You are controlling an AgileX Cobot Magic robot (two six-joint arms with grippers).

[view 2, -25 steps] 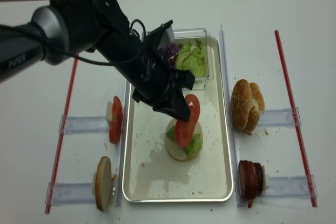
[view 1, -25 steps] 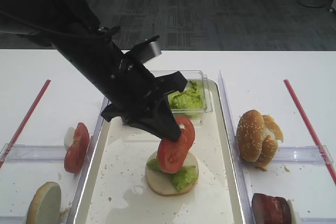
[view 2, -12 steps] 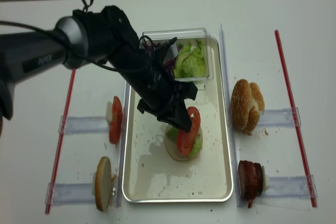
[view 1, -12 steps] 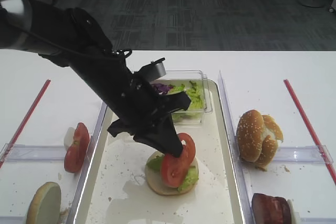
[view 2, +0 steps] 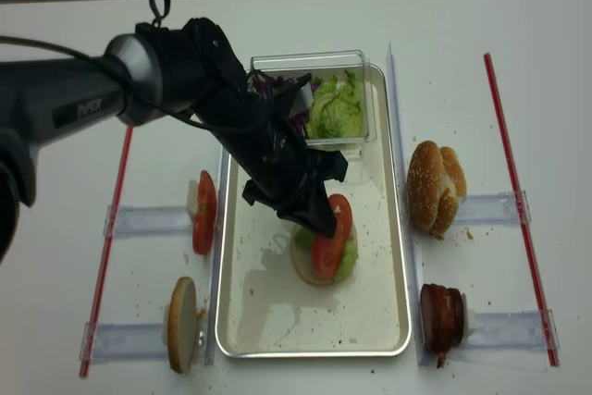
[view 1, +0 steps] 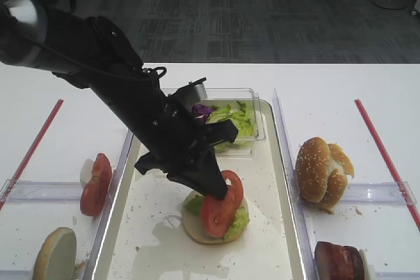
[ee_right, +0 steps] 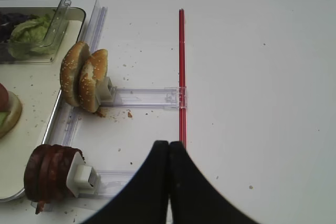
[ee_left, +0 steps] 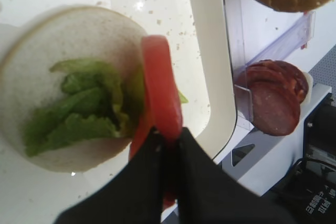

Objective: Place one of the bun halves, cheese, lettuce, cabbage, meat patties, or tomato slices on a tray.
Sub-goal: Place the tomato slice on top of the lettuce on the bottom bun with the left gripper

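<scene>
Tomato slice (view 1: 218, 202) sits near the middle of the tray (view 1: 279, 162), toward its near end, held on edge and tilted, lower rim down on the lettuce (ee_left: 86, 106) that tops the bun half (ee_left: 31, 85). Left gripper (view 1: 220, 190) is clamped on the slice's upper rim; the left wrist view shows the closed jaws pinching the red edge, the rest of the disc projecting beyond the fingertips over the bun. The slice is therefore directly under and ahead of the gripper, in contact with it, and leaning rather than flat. Judged risks: if the jaws open with the slice this steep, it may roll or slide off the lettuce onto the bare tray floor, or tip toward the tray's right rim; the wet slice may also stick to a finger pad and lift again on retreat; pressing lower could shove the lettuce off the bun or skid the bun across the tray. Laying the slice flatter before letting go looks the safer course. Spare tomato slices (view 1: 96, 183) stand in a holder off the tray's left edge. Right gripper (ee_right: 168, 153) is closed on nothing, above the white table right of the tray.
</scene>
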